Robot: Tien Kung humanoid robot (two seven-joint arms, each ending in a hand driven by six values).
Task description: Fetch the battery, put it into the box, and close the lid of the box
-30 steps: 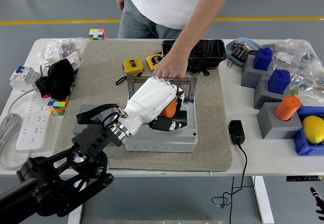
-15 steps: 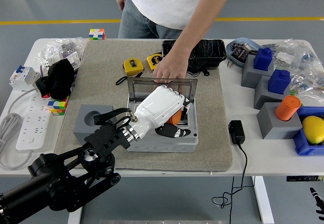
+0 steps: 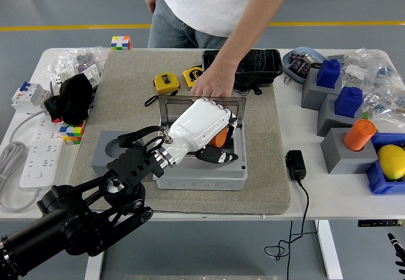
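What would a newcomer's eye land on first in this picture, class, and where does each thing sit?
First, the robot's white left hand at the centre, reaching into the open grey box with an orange battery under its fingers. Just behind it, a person's hand holds the upright lid at its top edge. At the far right, a yellow lemon lies in a blue bin.

L hand (image 3: 201,123), mid-frame: glossy white plastic shell, mostly black matt thumb; arm behind it matt black w/ a shiny metal ring at the wrist. Box (image 3: 201,174) under it: smooth light-grey plastic, lid (image 3: 166,105) looks clear plastic. Orange piece (image 3: 219,139) in the box: smooth, slight sheen. Mat (image 3: 130,106) across centre: rough beige cloth, felt-like. Table (image 3: 319,188): smooth white, matt. Black tray (image 3: 259,62) at top centre: glossy plastic. Bags (image 3: 373,62) upper right: crinkly clear plastic
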